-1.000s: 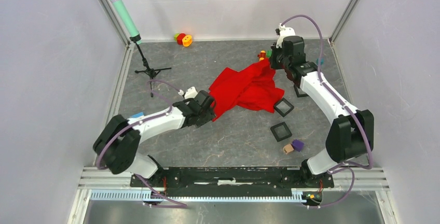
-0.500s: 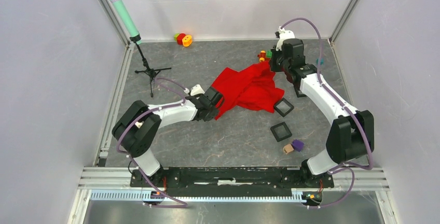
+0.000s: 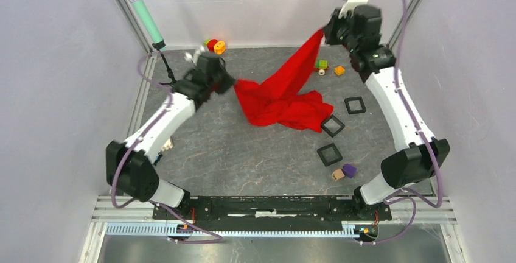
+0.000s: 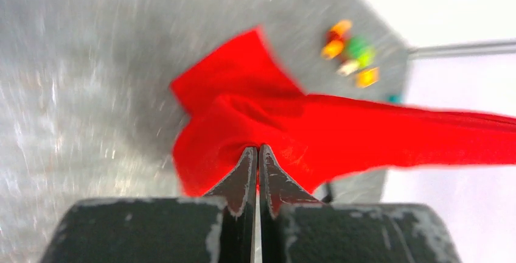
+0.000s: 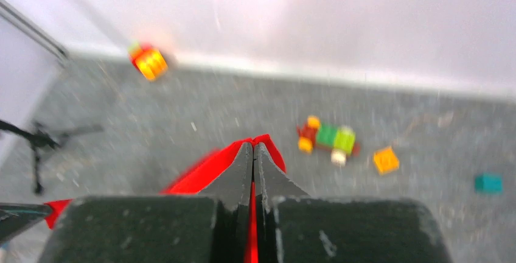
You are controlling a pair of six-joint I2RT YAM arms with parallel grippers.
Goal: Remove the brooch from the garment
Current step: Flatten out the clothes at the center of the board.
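Observation:
The garment [image 3: 283,101] is a large bright red cloth, stretched in the air between my two grippers while its lower folds rest on the table. My left gripper [image 3: 232,84] is shut on its left corner; in the left wrist view the garment [image 4: 341,132] puckers at my left gripper [image 4: 256,149]. Raised high at the back right, my right gripper [image 3: 325,31] is shut on the upper corner. In the right wrist view a red strip of garment [image 5: 207,168] runs through my right gripper [image 5: 254,145]. The brooch is not visible in any view.
Three black square trays [image 3: 355,105] [image 3: 332,126] [image 3: 329,153] lie right of the cloth, with a purple block [image 3: 348,169] and a tan block [image 3: 338,175] nearer. Small toy blocks [image 3: 321,65] and a red-yellow toy [image 3: 214,45] sit at the back. A tripod [image 3: 176,83] with a green microphone [image 3: 141,10] stands back left.
The left gripper closed on the cloth's left edge and swung up and back-left with it. The right gripper rose toward the back right, pulling its corner up, so the cloth now stretches between them.

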